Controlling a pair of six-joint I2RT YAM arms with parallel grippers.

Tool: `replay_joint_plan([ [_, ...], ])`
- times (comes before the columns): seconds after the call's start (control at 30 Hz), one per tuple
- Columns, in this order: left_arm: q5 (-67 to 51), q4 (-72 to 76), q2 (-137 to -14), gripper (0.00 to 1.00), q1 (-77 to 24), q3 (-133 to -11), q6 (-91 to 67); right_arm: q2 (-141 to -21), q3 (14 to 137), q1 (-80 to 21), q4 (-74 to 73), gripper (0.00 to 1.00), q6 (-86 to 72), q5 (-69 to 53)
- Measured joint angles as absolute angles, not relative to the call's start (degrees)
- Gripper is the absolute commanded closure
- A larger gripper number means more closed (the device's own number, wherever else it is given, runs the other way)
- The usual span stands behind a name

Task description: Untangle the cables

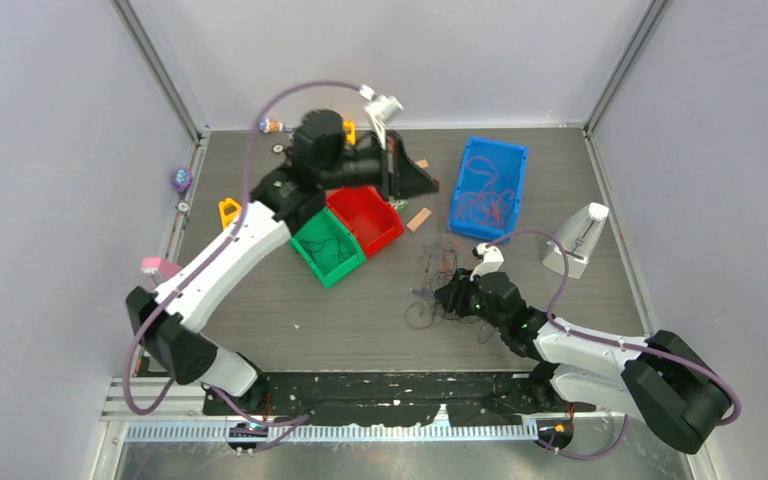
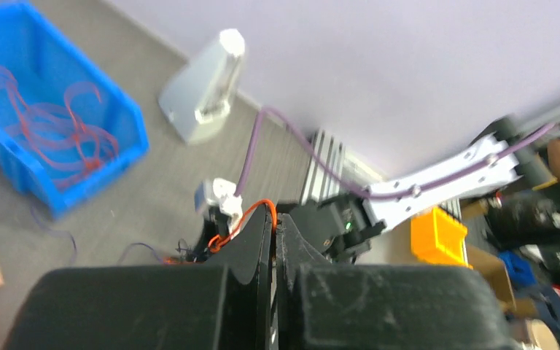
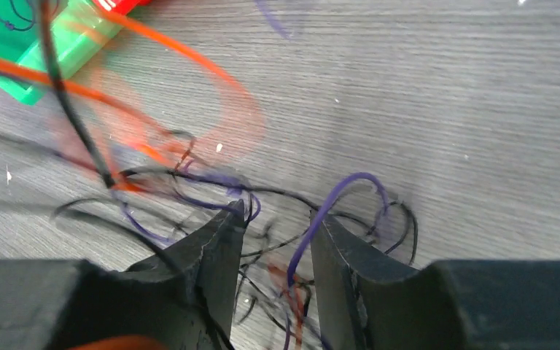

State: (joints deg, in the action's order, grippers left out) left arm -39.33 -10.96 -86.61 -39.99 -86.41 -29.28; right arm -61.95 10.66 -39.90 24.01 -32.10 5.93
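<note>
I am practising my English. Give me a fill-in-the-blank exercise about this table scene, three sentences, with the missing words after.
1. The bin that holds orange-red cables is ____.
2. The thin cable pinched by the shut left gripper is ____ in colour.
3. The cable loop rising between the fingers of the open right gripper is ____.

Missing words: blue; orange; purple.
</note>
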Motion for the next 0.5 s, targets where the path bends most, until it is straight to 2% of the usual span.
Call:
replay_joint_plan([
  [0.1,-39.1,-12.8,-83.5,1.0,-37.4,-92.6,-29.8,-59.0,10.3,-39.9,20.5,0.5,-33.8,6.8],
  [0.2,-38.8,-13.1,-79.3,1.0,-35.2,-95.4,-29.9,-55.7,10.3,-39.9,17.2,0.51,-35.1,7.9],
  [0.23,-38.8,-13.4,-78.1,1.0,-34.7,-96.1,-29.8,-54.6,10.3,-39.9,16.0,0.58,-35.7,8.4],
  [0.3,-38.9,-14.5,-76.7,1.0,-34.4,-98.3,-29.6,-52.5,10.3,-39.9,13.4,0.65,-36.6,9.5],
  [0.47,-39.2,-16.0,-76.4,1.0,-34.4,-100.5,-29.5,-47.6,10.2,-39.9,9.6,0.7,-37.7,12.1],
  [0.5,-39.1,-16.8,-76.4,1.0,-34.4,-100.5,-29.4,-46.7,10.2,-39.9,8.8,0.76,-37.6,12.6],
])
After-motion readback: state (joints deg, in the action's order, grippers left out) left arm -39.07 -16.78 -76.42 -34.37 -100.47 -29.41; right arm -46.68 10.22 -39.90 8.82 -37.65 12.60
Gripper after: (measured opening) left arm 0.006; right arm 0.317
